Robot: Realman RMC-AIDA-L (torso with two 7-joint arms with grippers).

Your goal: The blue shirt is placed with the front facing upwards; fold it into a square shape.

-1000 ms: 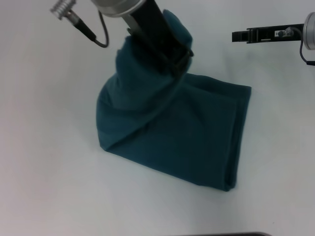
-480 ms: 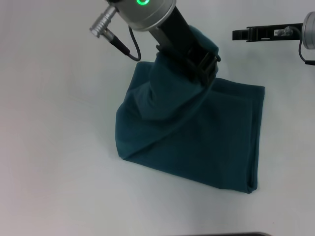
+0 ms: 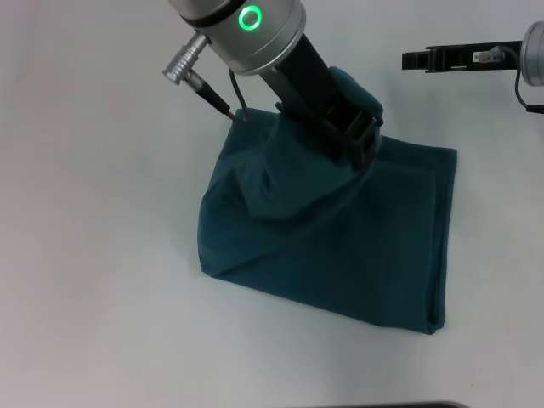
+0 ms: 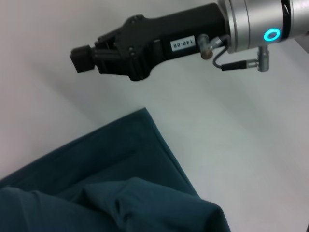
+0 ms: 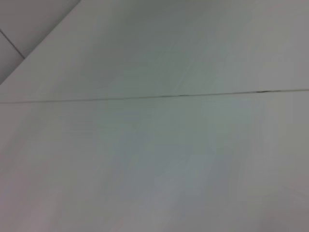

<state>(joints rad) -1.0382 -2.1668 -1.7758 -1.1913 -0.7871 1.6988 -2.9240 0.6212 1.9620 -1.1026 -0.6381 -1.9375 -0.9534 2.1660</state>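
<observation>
The left gripper's (image 3: 361,140) fingertips are buried in the blue shirt (image 3: 340,246); any lettering is hidden. The right arm (image 3: 425,60) is cut off at the edge.

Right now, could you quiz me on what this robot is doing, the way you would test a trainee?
1. True or false: the left gripper holds a raised fold of the blue shirt.
2. Where is the right gripper? A) on the shirt B) off the shirt, above the white table C) under the cloth
3. Fill in: the shirt's printed letters are ____ in the head view.

Key: 1 true; 2 B; 3 hidden.
</observation>
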